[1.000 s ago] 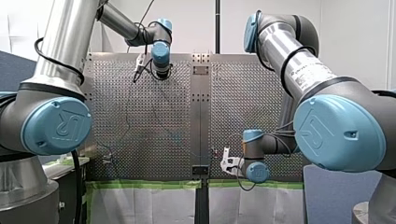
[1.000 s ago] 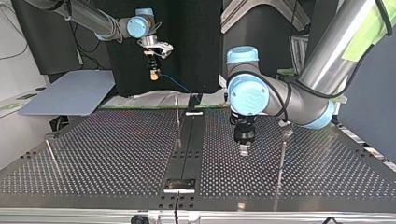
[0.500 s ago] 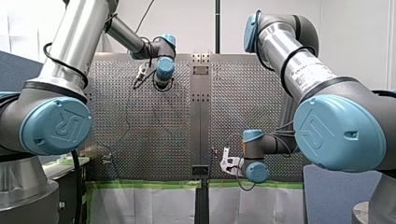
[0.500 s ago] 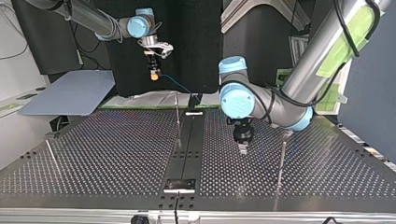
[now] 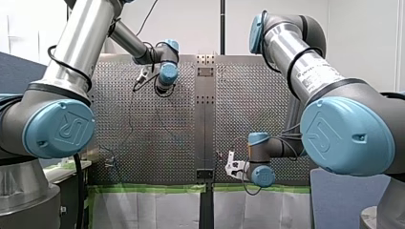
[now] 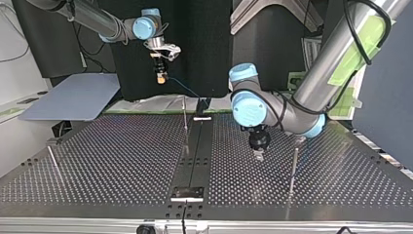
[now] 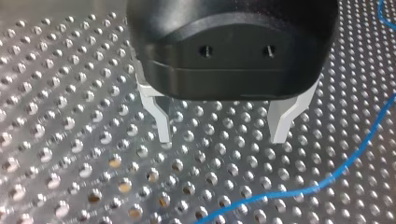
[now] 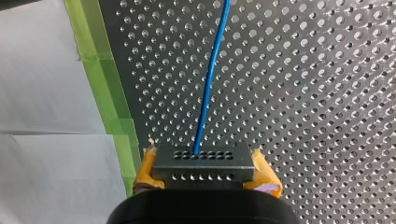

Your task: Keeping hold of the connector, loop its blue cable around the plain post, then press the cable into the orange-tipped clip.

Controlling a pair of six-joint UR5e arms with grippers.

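My left gripper [image 6: 258, 155] has shifted slightly toward the top view's right, low over the perforated table [image 6: 122, 156], its metal fingers spread wide and empty. The connector [image 8: 203, 163] sits clamped between the yellow pads of my right gripper [image 6: 159, 78], raised above the table's far left edge in that view. Its blue cable [image 8: 210, 79] trails across the table, passing near my left gripper.
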